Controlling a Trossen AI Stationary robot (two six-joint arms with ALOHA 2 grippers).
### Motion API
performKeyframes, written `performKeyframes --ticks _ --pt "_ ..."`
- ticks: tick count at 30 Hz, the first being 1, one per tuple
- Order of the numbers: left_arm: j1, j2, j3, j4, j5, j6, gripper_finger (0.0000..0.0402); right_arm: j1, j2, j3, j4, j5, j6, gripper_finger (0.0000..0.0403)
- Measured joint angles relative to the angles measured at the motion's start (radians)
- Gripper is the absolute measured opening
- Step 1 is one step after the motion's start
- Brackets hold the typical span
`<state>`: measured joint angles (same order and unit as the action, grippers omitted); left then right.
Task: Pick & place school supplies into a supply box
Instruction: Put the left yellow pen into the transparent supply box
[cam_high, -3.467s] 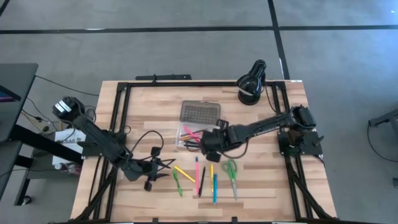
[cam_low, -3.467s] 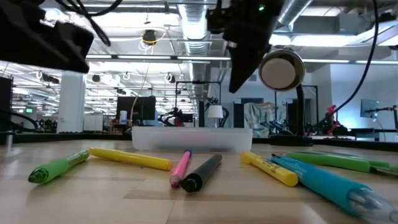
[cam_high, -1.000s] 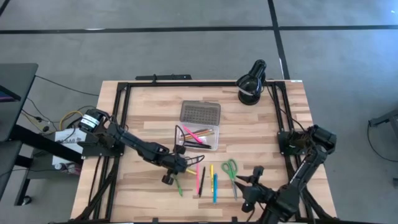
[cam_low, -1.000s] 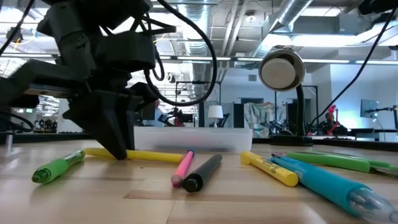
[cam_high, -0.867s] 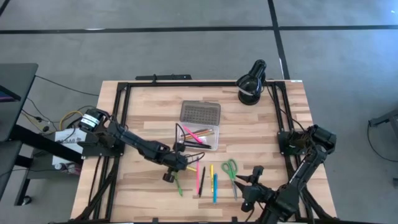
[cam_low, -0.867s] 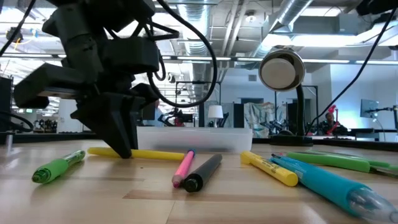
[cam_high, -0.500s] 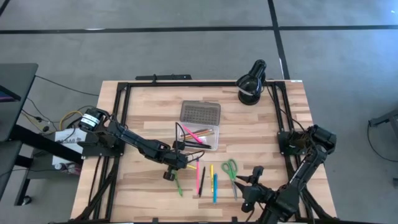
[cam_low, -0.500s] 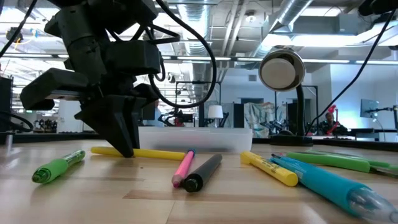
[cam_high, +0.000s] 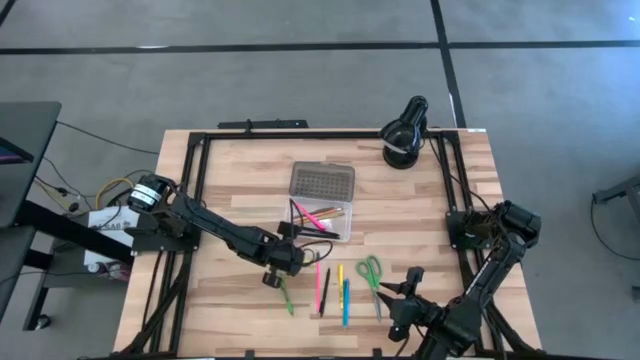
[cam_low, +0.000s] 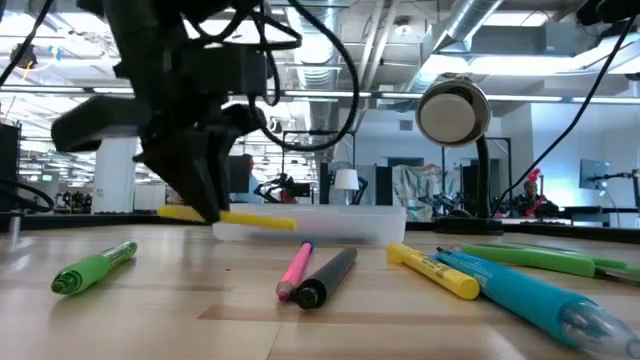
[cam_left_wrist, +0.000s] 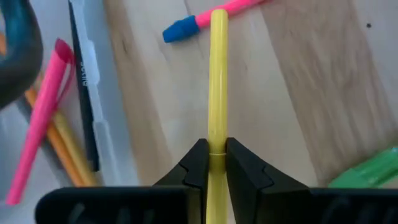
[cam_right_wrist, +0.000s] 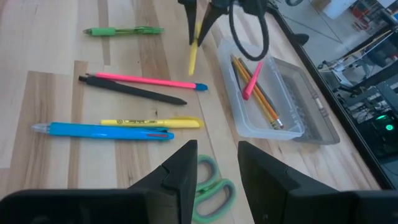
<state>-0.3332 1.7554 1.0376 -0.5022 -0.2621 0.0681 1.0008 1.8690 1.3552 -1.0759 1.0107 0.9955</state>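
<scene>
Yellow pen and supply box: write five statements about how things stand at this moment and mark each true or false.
1. The left gripper is shut on the yellow pen. True.
2. The yellow pen lies flat on the table. False: the low view shows it lifted clear of the wood, in front of the supply box.
3. The supply box is empty. False: pink and orange pens already lie inside it.
4. The green scissors lie on the table outside the box. True.
5. The right gripper holds the blue pen. False: it is open and holds nothing, at the table's near right edge, with the blue pen lying on the wood.
</scene>
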Motion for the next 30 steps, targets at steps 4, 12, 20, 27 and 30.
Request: performKeyframes --ticks 4,12,20,27,30 --pt "0.002 0.000 0.058 -0.027 -0.074 0.045 0.0026 0.000 0.000 0.000 0.000 0.000 0.000 0.0111" --pt "0.104 -0.002 0.125 0.003 -0.205 0.176 0.0029 0.000 0.000 0.000 0.000 0.000 0.000 0.0111" --pt "0.267 -0.002 0.118 0.102 -0.090 0.275 0.0029 0.000 0.001 0.000 0.008 0.000 0.000 0.0111" --pt "0.337 -0.002 0.118 0.118 0.012 0.294 0.0037 0.000 0.001 0.000 0.011 0.000 0.000 0.0111" --pt "0.344 -0.002 0.118 0.119 0.052 0.292 0.0055 0.000 0.001 0.000 0.014 0.000 0.000 0.0111"
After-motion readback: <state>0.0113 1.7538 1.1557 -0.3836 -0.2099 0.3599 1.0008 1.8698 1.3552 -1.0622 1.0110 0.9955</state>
